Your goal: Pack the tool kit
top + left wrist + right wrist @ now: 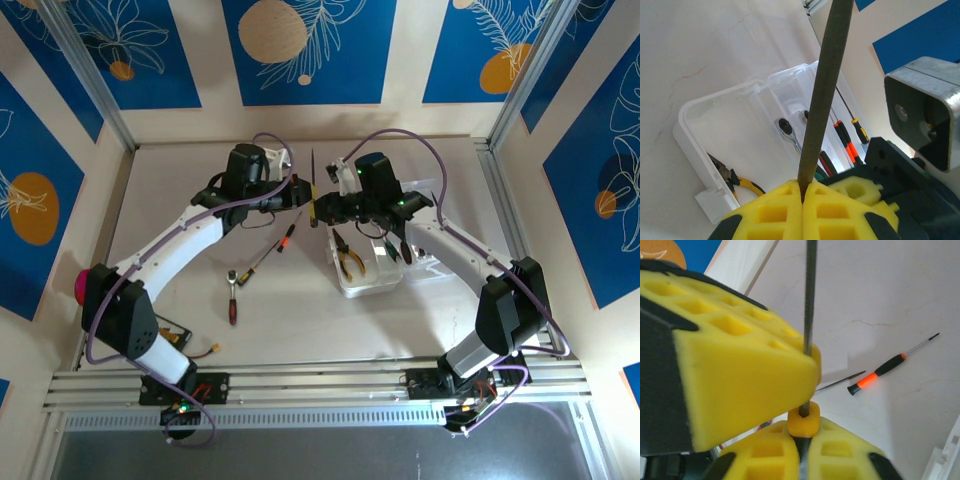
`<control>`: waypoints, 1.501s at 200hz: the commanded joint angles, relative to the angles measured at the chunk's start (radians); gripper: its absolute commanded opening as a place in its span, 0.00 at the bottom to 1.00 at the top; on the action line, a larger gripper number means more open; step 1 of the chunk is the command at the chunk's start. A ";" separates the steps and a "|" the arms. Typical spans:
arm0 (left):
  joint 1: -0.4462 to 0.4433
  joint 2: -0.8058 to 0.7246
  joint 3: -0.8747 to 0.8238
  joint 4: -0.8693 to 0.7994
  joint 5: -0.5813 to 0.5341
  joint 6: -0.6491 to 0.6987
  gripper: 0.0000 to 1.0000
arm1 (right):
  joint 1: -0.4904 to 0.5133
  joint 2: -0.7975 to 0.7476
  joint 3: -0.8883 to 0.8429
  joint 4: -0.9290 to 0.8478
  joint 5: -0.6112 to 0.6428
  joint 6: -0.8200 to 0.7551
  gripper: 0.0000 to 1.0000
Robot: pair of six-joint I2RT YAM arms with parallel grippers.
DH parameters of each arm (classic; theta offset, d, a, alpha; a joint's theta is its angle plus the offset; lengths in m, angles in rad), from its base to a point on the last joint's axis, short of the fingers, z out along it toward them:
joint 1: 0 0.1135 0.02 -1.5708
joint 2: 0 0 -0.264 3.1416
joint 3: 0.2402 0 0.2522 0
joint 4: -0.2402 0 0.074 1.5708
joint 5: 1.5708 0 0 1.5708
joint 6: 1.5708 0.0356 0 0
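Clear case (720, 120) is lying open, holding pliers (735, 180), ratchet (790, 132), screwdrivers (845, 140).
Jaws of the left gripper (802, 192) and the right gripper (801, 437) are clamping one file (827, 75).

- The case (372, 283) lies on the table (300, 330), right of centre, with pliers (347, 256) in its left half.
- A screwdriver (283, 242) lies just left of the case, a ratchet (233, 298) further left and nearer.
- A file (313, 175) is held in the air off the case's back left corner, between the left gripper (304, 201) and right gripper (323, 212).
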 commanded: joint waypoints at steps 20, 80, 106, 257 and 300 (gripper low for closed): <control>-0.006 -0.037 0.003 0.004 0.031 0.020 0.21 | 0.002 -0.012 0.043 -0.021 -0.003 -0.033 0.00; 0.095 -0.080 0.080 -0.282 -0.228 0.222 1.00 | -0.153 -0.169 -0.012 -0.291 0.032 -0.164 0.00; 0.151 -0.057 0.083 -0.410 -0.355 0.300 1.00 | -0.261 -0.246 -0.022 -0.503 0.143 -0.235 0.00; 0.161 0.006 -0.194 -0.516 -0.554 0.343 1.00 | -0.452 -0.135 0.014 -0.782 0.784 -0.357 0.00; 0.161 0.011 -0.223 -0.510 -0.554 0.334 1.00 | -0.445 -0.121 -0.002 -0.745 0.771 -0.374 0.00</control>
